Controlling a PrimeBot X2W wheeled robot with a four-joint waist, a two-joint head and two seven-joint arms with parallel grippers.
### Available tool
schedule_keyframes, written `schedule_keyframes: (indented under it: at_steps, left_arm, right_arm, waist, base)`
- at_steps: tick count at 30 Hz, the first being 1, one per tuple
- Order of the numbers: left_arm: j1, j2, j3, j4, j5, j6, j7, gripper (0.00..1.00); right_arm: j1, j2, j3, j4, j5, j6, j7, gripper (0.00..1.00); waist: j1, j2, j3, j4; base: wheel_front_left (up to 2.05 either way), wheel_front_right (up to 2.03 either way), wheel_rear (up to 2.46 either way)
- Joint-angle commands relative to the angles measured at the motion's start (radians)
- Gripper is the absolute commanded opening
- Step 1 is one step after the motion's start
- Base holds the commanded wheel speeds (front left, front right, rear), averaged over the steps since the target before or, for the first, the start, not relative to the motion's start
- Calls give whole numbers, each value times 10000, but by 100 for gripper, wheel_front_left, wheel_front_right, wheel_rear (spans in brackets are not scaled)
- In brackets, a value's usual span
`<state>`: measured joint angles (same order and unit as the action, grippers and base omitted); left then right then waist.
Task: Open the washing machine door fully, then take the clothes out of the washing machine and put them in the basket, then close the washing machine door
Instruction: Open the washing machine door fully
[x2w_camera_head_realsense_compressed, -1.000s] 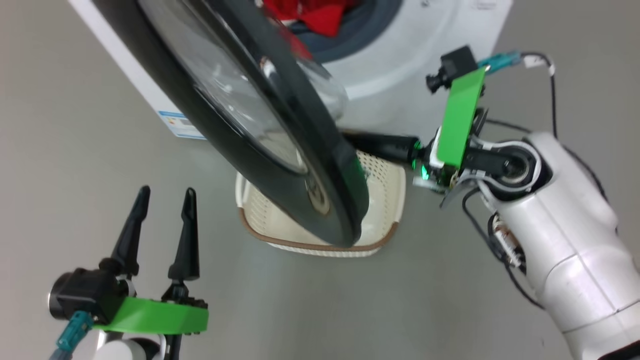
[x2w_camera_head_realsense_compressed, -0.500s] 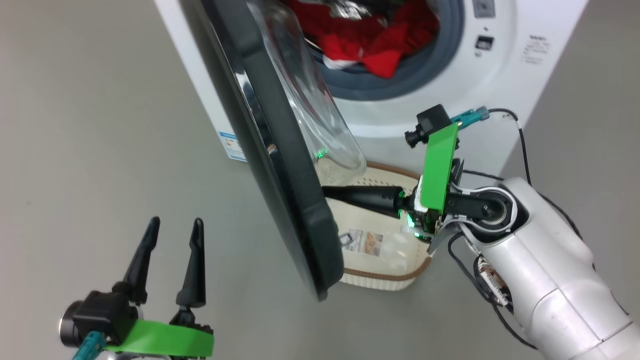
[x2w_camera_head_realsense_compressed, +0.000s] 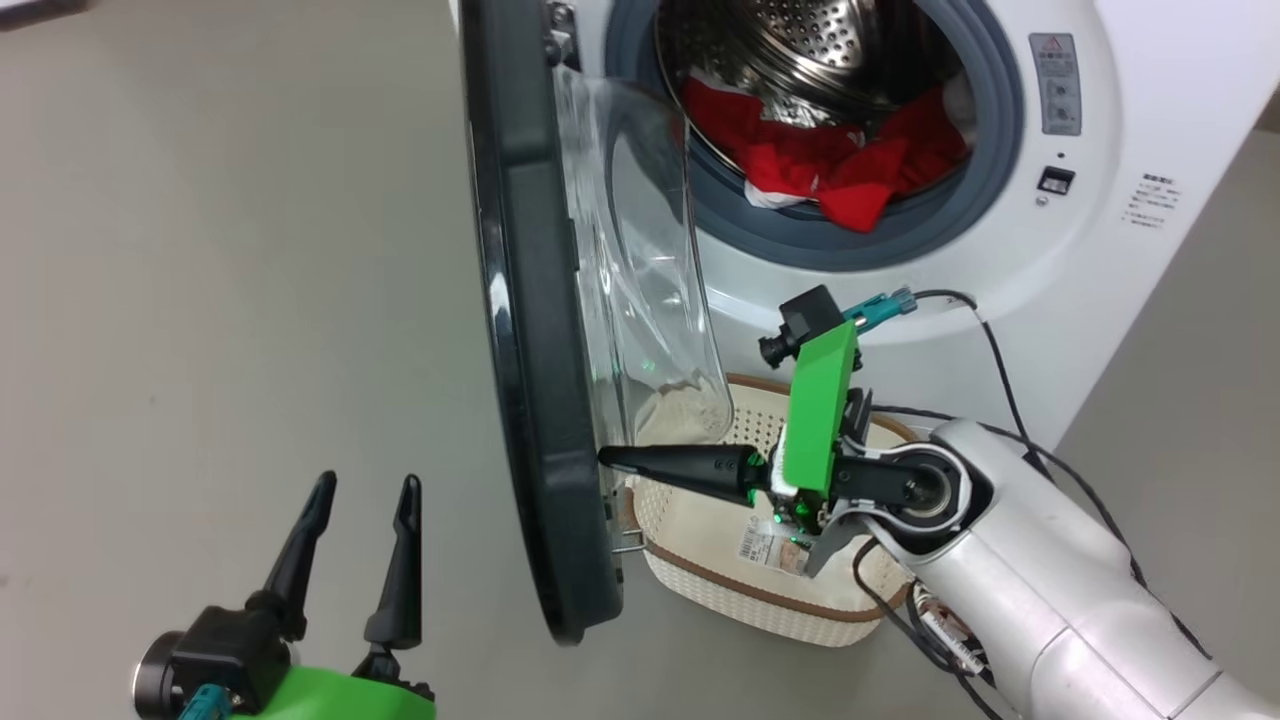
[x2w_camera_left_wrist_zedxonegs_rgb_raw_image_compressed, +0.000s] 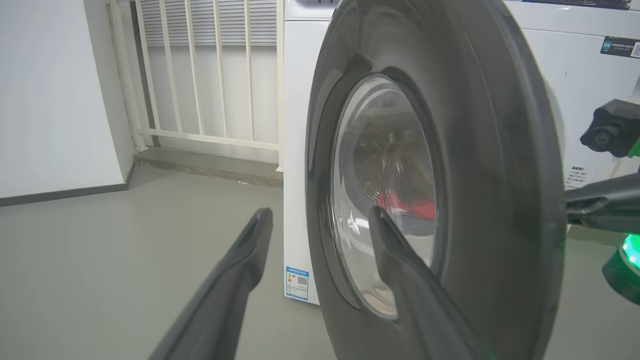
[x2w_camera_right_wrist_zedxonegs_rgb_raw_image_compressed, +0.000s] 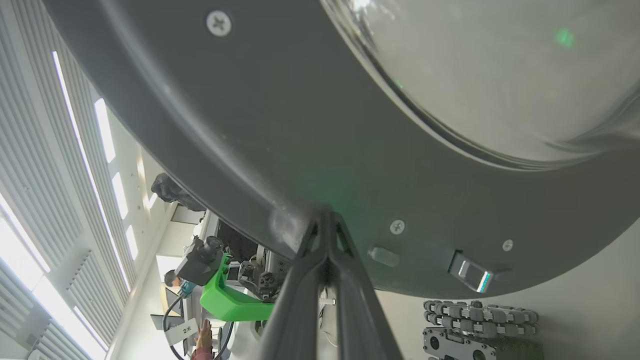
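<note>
Left gripper (x2w_camera_head_realsense_compressed: 369, 480): fingers spread wide, empty, near the door's (x2w_camera_head_realsense_compressed: 520, 330) outer face, not touching.
Right gripper (x2w_camera_head_realsense_compressed: 610, 458): fingers pressed together, holding nothing — tips against the door's inner rim, about halfway up.
Door: stood open, edge-on.
Basket (x2w_camera_head_realsense_compressed: 760, 600): on the floor just behind the door.
Clothes (x2w_camera_head_realsense_compressed: 830, 165): red and white, heaped in the drum beyond the door.
Washing machine (x2w_camera_head_realsense_compressed: 1100, 250): white — behind the door.

washing machine (x2w_camera_head_realsense_compressed: 1100, 250) mouth unobstructed, door (x2w_camera_head_realsense_compressed: 520, 350) jutting out on its left, basket (x2w_camera_head_realsense_compressed: 690, 520) below

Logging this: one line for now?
door: open | right gripper: shut, tips on its inner rim | left gripper: open, free | clothes: in drum
</note>
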<state>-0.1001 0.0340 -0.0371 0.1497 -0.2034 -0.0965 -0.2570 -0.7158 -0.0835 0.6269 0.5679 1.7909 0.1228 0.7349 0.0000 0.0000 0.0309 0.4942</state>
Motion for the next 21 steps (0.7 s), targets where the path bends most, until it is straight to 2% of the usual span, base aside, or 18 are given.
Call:
schedule_keyframes:
  at_steps: [1,14,21]
  left_arm:
    - [-97,162,327,-215,38,-18,-48,100]
    - [-38,162,514,-377,-85,93,-48,100]
    - [-17,162,550,-331,-151,126,-48,100]
  right_arm:
    - [-127,331,233,-214,151,79,-180,0]
    - [-704,332,1172,134,808,79,-863,0]
    - [-827,332,1313,315,807,79,-1117,0]
  waist:
    - [0,0,-63,148]
    - [0,0,131,296]
    - [0,0,149,269]
  base:
    - [0,0,0]
    - [0,0,0]
    - [0,0,0]
